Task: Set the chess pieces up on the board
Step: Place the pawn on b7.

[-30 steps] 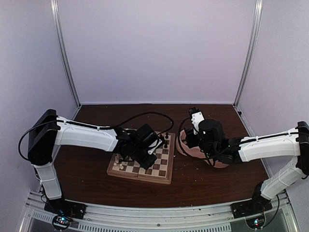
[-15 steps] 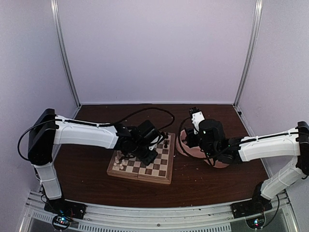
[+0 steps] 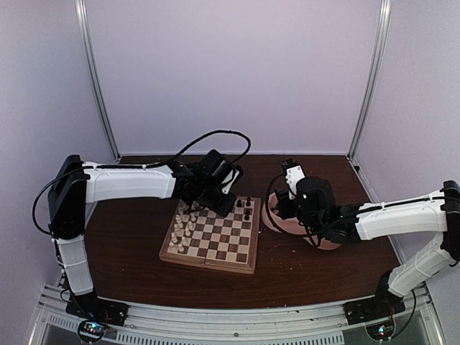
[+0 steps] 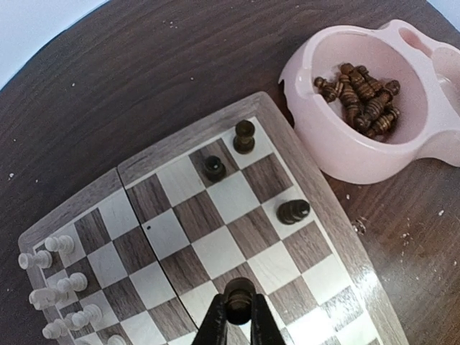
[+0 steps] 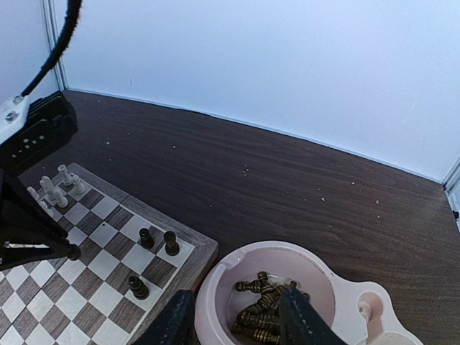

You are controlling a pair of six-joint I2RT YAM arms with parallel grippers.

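While the small cream carved wooden pieces stand clustered along the left side of the square checkered wooden board, I am in the middle of the dark side's setup. My left tool is clamped on one dark brown carved wooden piece, pinched near its top. It hangs over the right half of the board, and as far as I can judge it is clear of the squares rather than resting on one. Further right, three dark brown pieces stand upright on squares near the board's right edge, apart from one another. So I judge the step in hand to be carrying this piece to join them. The next move calls for lining it up over a free square in those right-hand rows, lowering it straight so it lands upright, and parting the fingers without brushing its neighbours. Just beside the board on the dark wooden bench sits the pink double bowl, one well holding a heap of dark brown pieces. My right tool hovers over that well with its fingers apart and nothing between them, placed to pick the next piece from the heap.
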